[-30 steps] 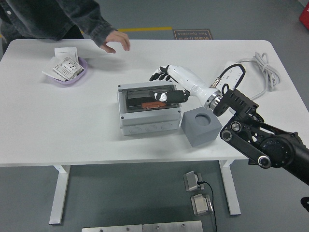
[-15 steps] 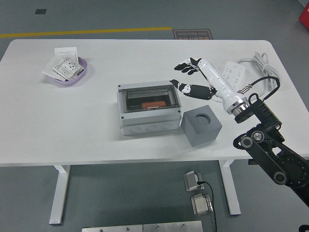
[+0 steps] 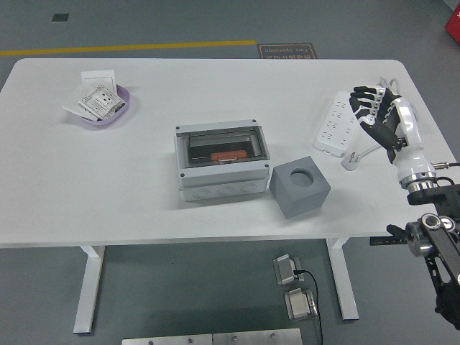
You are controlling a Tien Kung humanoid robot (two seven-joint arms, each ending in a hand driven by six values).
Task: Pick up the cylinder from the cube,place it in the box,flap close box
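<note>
My right hand (image 3: 379,115) hovers open, empty, above power strip (image 3: 341,123) at table (image 3: 144,194) right edge. Box (image 3: 221,159) mid-table, flap looks shut; cylinder not visible, probably inside. Empty cube (image 3: 300,186) beside box. Task seems finished; next, rest arm.

White table (image 3: 108,187) on white legs; grey floor (image 3: 180,21), yellow line (image 3: 129,48), dark mat (image 3: 286,51).

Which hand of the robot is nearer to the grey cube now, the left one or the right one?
The right hand. It hangs to the right of the grey cube and farther back, over the white power strip, fingers relaxed, holding nothing. The left hand is not in view.
</note>
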